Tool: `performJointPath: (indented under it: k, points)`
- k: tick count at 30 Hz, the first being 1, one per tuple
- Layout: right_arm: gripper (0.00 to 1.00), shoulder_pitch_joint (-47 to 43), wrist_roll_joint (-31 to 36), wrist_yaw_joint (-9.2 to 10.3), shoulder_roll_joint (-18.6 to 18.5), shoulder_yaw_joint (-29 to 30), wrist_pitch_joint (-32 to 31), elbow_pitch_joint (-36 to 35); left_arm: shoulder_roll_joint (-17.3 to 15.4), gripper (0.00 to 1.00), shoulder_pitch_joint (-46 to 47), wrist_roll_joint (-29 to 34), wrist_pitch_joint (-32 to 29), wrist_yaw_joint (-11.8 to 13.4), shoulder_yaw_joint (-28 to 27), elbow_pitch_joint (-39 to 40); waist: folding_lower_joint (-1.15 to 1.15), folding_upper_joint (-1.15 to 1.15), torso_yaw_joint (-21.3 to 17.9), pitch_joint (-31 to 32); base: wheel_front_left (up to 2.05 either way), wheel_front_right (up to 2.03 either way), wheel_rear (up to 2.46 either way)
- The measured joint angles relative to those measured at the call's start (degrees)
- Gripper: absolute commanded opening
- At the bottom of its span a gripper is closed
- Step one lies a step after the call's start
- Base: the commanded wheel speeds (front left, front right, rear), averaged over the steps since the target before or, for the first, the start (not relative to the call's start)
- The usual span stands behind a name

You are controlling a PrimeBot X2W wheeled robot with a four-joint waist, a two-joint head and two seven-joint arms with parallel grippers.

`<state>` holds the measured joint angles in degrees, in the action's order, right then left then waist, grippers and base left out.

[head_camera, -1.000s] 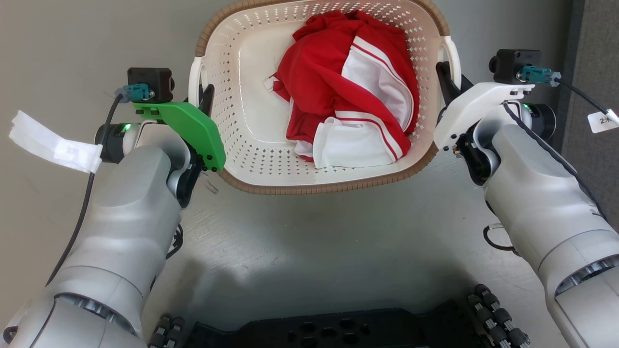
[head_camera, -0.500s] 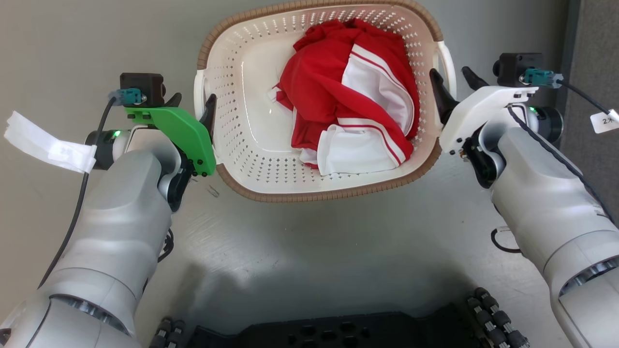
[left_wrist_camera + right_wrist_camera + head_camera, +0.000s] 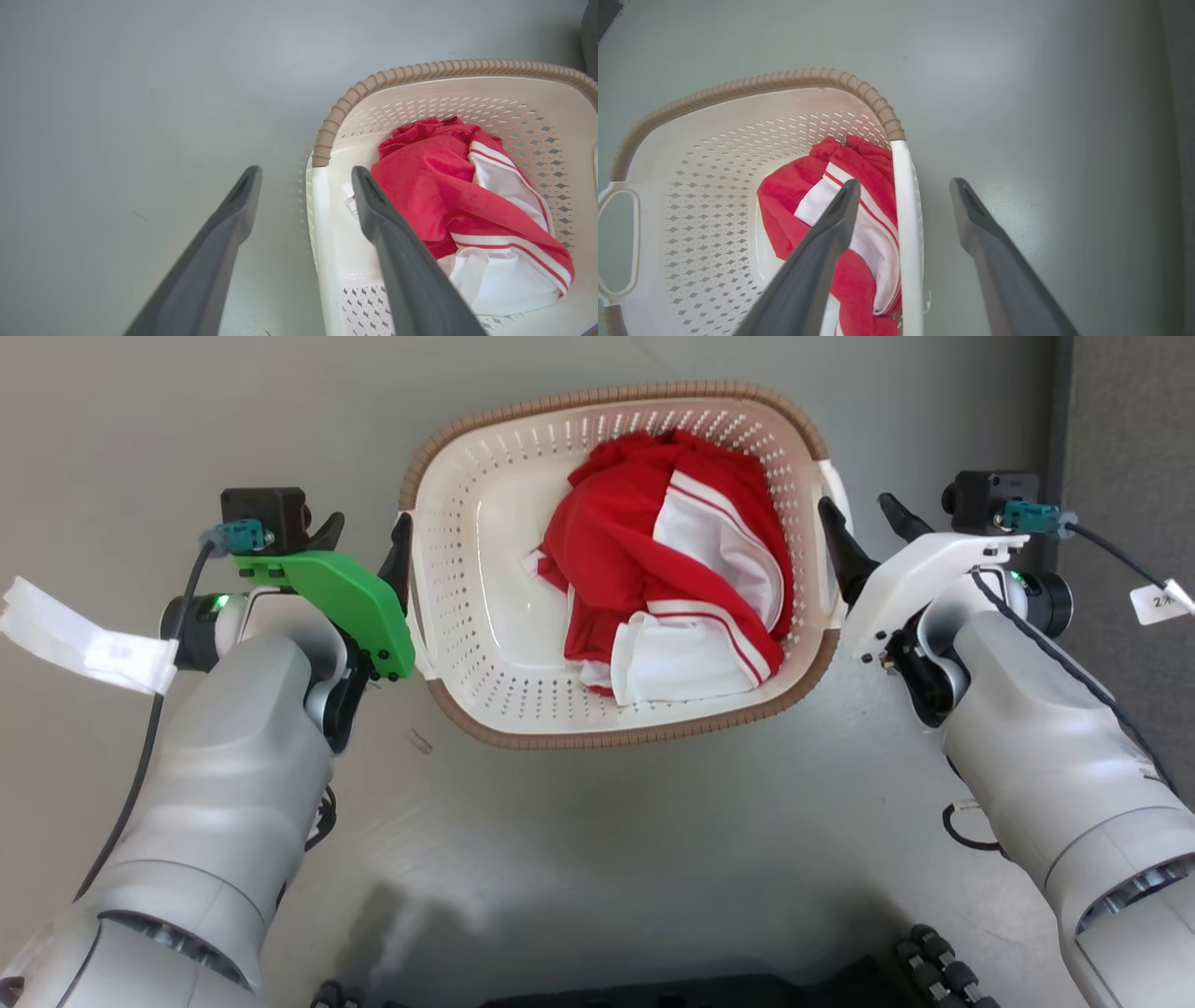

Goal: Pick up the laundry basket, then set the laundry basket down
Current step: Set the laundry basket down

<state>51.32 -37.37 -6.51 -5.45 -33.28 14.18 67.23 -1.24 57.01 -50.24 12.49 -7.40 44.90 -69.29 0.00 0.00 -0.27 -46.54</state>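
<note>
The laundry basket, holding a red-and-white garment, stands on the grey floor between the two sets of jaws. The left jaws are spread wide astride its left handle, one finger inside the basket and the other outside, gripping nothing. The right jaws stand equally wide astride the right handle, holding nothing.

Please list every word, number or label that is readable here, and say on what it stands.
"2", then a mark I cannot make out: on the white tag on the right arm's cable.
Unreadable: faint marks on the white tape strip on the left arm's cable, too blurred.
I see no other text.
</note>
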Motion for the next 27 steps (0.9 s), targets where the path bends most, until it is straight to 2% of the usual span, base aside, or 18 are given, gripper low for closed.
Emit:
performJointPath:
  k: [14,17,27]
  points:
    - [1.00,-5.2,0.5,-0.01,-0.6,2.7,0.2,-7.0,-1.9,1.00,-4.4,2.2,1.9,0.0,0.7,2.1,0.00,0.00,-0.4,9.6,0.00,0.00,0.00]
    - [1.00,-7.3,1.5,0.21,-0.7,3.2,0.2,-8.6,-2.7,1.00,-5.5,2.6,1.9,0.1,-0.8,5.5,0.00,0.00,-0.5,12.0,0.00,0.00,0.00]
    - [1.00,-13.1,3.7,2.44,-1.4,5.9,0.2,-16.1,-7.3,1.00,-10.2,6.7,1.9,3.7,-6.6,16.8,0.00,0.00,-1.6,20.0,0.00,0.00,0.00]
